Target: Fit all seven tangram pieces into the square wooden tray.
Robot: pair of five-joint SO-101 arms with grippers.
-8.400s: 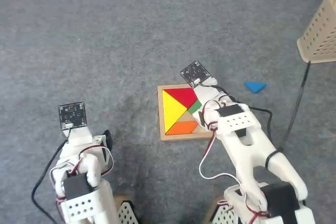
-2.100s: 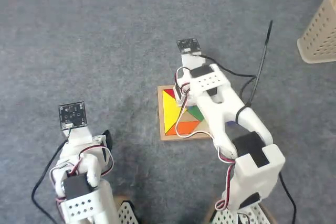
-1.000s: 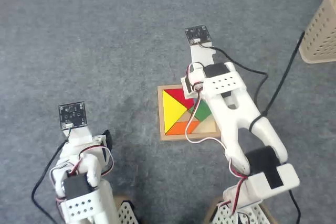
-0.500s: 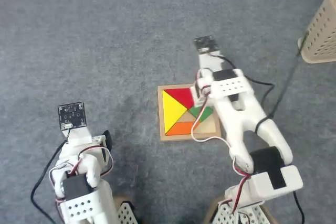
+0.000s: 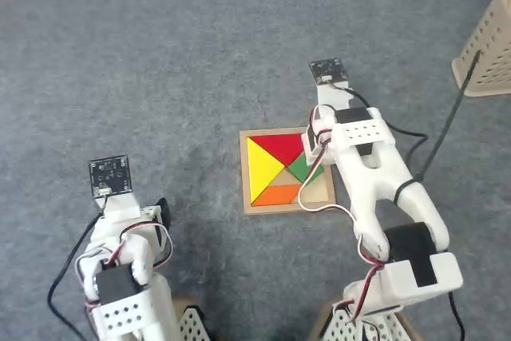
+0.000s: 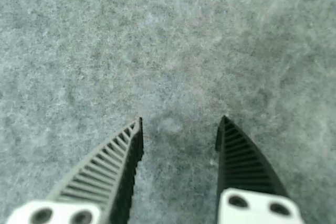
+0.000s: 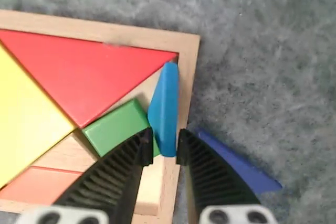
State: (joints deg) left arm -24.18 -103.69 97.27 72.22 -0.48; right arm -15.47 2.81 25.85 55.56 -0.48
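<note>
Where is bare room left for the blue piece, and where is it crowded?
Free: the tray's bare wood between the green square, the orange piece and the rim; also the carpet left of the tray. Crowded: beside the red triangle's tip, where the right gripper holds the blue piece on edge.

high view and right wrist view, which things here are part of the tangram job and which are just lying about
Job: wooden tray; red triangle, yellow triangle, orange piece and green square in it; blue piece, on edge in the right hand at the tray's edge.
Lying about: beige basket at the far right; left hand, open over bare carpet.
</note>
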